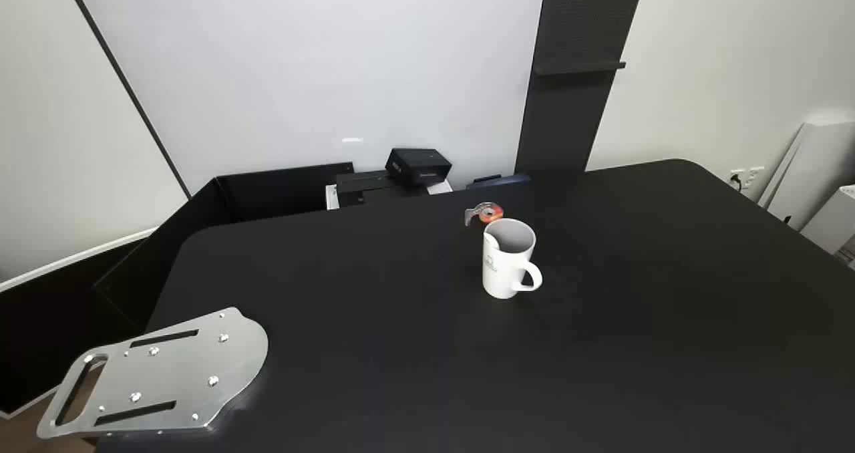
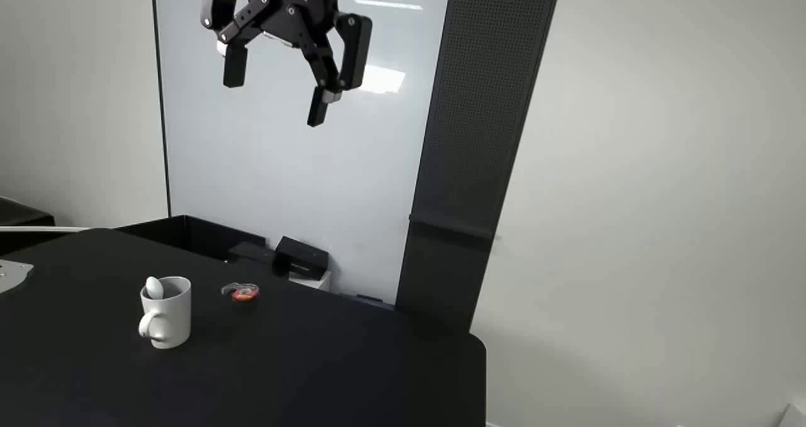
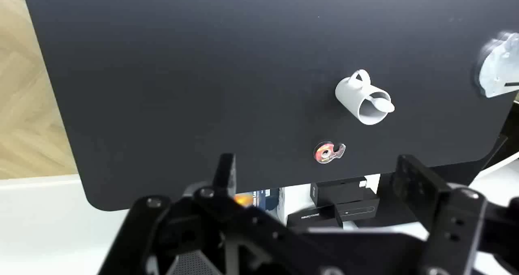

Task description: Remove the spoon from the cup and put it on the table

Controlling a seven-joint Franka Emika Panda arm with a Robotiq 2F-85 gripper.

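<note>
The white cup [image 1: 499,272] stands upright on the black table [image 1: 374,346]; it also shows in an exterior view [image 2: 177,320] and in the wrist view [image 3: 351,94]. The white spoon stands in the cup with its oval bowl [image 2: 154,288] up at the rim. The bowl also shows in the wrist view [image 3: 383,104] and in an exterior view [image 1: 491,240]. The spoon's lower part is hidden inside the cup. My gripper [image 2: 276,92] is open and empty, high above the table and well apart from the cup. Its spread fingers also show in the wrist view [image 3: 316,167].
A small red tape dispenser [image 1: 490,213] lies near the cup, toward the wall-side edge. A grey metal plate [image 1: 180,366] with slots lies at a table corner. Black boxes [image 1: 419,166] sit beyond the edge, by the white wall and a dark perforated panel [image 2: 482,112].
</note>
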